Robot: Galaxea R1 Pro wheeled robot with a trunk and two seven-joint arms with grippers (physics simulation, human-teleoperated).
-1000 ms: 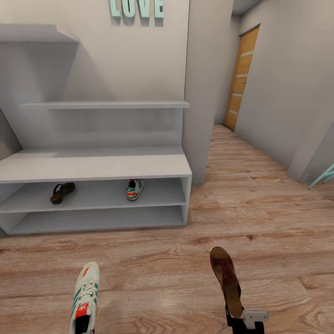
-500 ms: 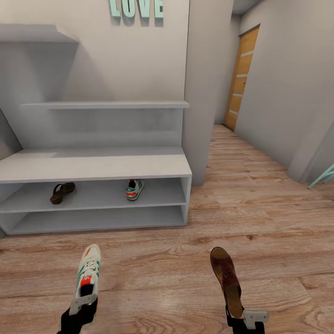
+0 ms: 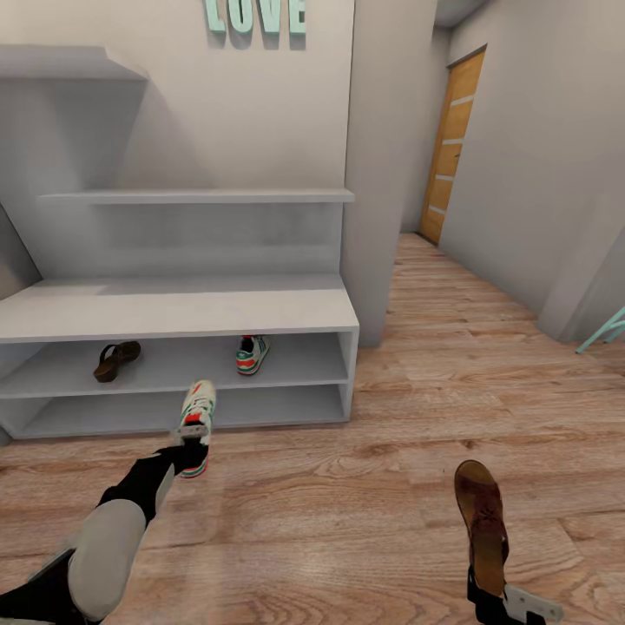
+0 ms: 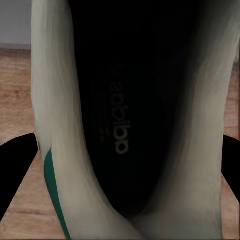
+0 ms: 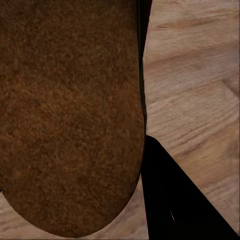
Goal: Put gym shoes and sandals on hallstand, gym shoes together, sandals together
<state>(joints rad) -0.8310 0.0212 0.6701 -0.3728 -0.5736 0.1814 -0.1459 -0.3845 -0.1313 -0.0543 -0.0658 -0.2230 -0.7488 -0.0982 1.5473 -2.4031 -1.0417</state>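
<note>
Pale grey walls (image 3: 538, 174) surround me. Teal letters (image 3: 256, 16) hang up high, and a wooden door (image 3: 450, 148) stands down the hall.

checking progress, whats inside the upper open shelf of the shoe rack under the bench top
One brown sandal lies toward the left and one gym shoe toward the right, well apart, on the hallstand. The shelf's back is shadowed, and the bench top hides some of it.

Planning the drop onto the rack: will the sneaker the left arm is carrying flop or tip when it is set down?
The sneaker probably stays stiff: held by its heel in the left gripper, its toe sticks out without drooping. Its sole looks broad and flat, so it should likely stand steady on the rack rather than roll.
</note>
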